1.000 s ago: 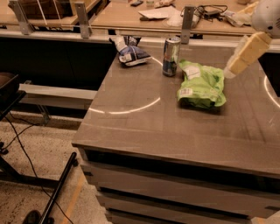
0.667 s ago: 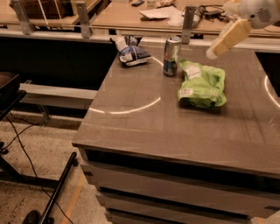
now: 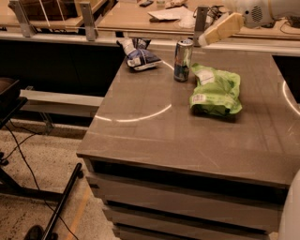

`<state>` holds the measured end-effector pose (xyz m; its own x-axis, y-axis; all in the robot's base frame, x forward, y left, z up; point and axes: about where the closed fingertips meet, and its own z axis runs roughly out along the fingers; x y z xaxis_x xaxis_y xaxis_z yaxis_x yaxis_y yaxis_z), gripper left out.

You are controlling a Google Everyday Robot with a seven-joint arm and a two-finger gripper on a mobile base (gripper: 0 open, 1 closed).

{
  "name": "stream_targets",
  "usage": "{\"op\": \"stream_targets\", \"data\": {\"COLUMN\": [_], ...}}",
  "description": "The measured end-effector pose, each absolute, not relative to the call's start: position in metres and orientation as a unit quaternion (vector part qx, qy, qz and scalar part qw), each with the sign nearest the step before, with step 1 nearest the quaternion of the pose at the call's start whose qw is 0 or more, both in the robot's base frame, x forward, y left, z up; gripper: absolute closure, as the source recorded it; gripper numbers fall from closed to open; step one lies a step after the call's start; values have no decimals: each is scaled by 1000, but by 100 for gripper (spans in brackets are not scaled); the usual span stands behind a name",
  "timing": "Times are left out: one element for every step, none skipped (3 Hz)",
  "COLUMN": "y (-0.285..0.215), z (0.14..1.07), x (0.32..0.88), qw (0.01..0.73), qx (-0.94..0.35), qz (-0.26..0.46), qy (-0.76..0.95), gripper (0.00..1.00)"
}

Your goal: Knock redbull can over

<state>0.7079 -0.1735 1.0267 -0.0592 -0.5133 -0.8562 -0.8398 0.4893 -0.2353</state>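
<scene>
The redbull can (image 3: 183,60) stands upright near the far edge of the grey table (image 3: 154,136), its silver top showing. My gripper (image 3: 206,38) hangs in the air just right of the can's top, its cream-coloured fingers (image 3: 220,29) pointing down-left toward it, a small gap apart from the can. The white arm runs off to the upper right.
A bright green snack bag (image 3: 215,91) lies right of the can, close to it. A dark blue-and-white snack bag (image 3: 139,55) lies left of the can at the table's far edge. A wooden counter (image 3: 140,14) with papers stands behind. Cables and a stand base are on the floor at left.
My gripper has moved left and up, from right of the green bag to beside the can's top. The can and both bags have not moved.
</scene>
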Motion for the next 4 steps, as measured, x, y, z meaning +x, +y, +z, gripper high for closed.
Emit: {"op": "stream_targets", "data": {"y": [-154,-135,-123,-119], "z": [1009,986,968,955], "x": [717,723,732,740], "qw": [513,517,516,524], "qx": [-456,-446,-443,-439], "qz": [211,241,249,254], "qy": [696,690,689,684], "gripper": [0,0,0,0]}}
